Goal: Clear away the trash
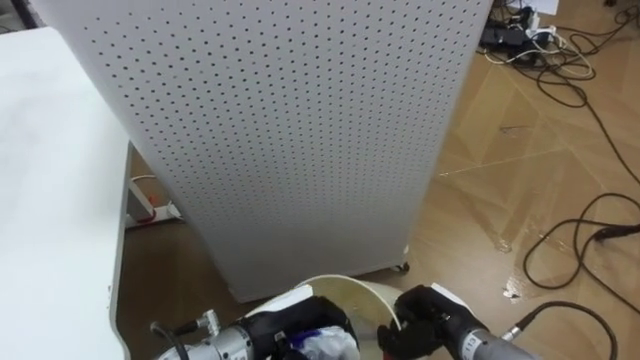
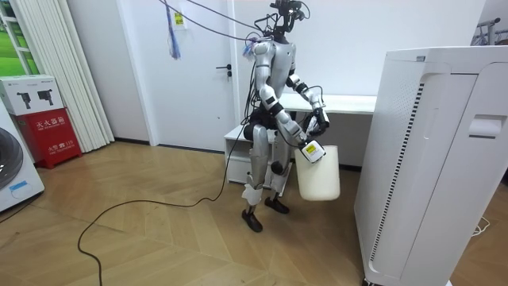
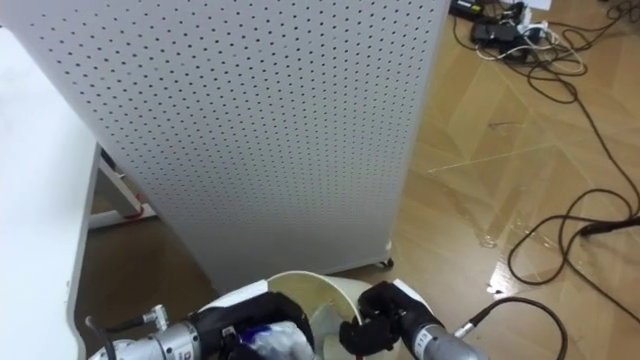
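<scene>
Standing between white table (image 2: pixel 349 102) and perforated cabinet (image 1: pixel 300 130), robot faces cabinet. Eye views: right hand (image 1: pixel 425 322) clamped on bin (image 1: pixel 350 285) rim, just short of cabinet's foot; left hand (image 1: pixel 295 325) curled round crumpled blue-white garbage (image 1: pixel 328 342) at bin's mouth. Room view adds whole bin, hanging off floor (image 1: pixel 480 200) near cabinet. Open floor right of cabinet, cables (image 1: pixel 570 250) strewn there.

Crumpled whitish garbage (image 1: pixel 328 343) beside cream bin (image 2: pixel 317 179) (upright, off floor)
</scene>
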